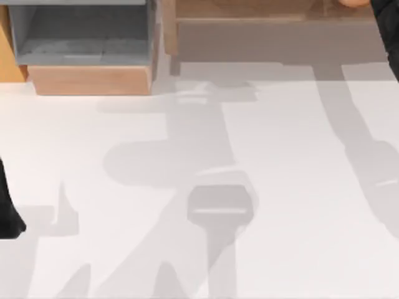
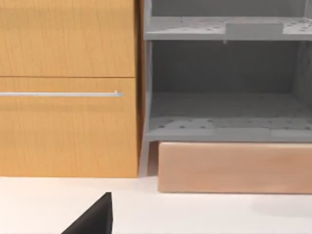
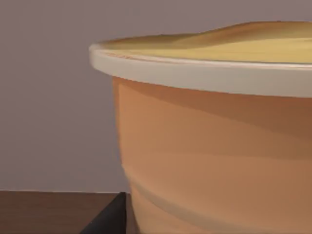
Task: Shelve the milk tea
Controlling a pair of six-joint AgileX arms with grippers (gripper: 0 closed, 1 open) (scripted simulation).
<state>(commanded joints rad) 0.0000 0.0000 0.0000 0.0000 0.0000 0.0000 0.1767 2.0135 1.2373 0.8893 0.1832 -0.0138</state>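
The milk tea (image 3: 214,146) is an orange-tan cup with a pale rim and a yellow top. In the right wrist view it stands very close, over a dark brown wooden board (image 3: 48,212) and in front of a plain grey-brown wall. One dark finger (image 3: 109,217) of my right gripper lies against the cup's side, shut on it. In the top view a sliver of the cup (image 1: 355,2) peeks in at the far right edge, on the wooden shelf (image 1: 249,12), beside my right arm (image 1: 388,25). My left arm (image 1: 9,212) is parked at the table's left edge, gripper open.
A grey shelf unit (image 1: 84,37) on a light wooden base (image 1: 90,80) stands at the back left, next to an orange-wood cabinet (image 2: 68,97) with a metal handle (image 2: 61,94). The white table (image 1: 199,187) carries the arms' shadows.
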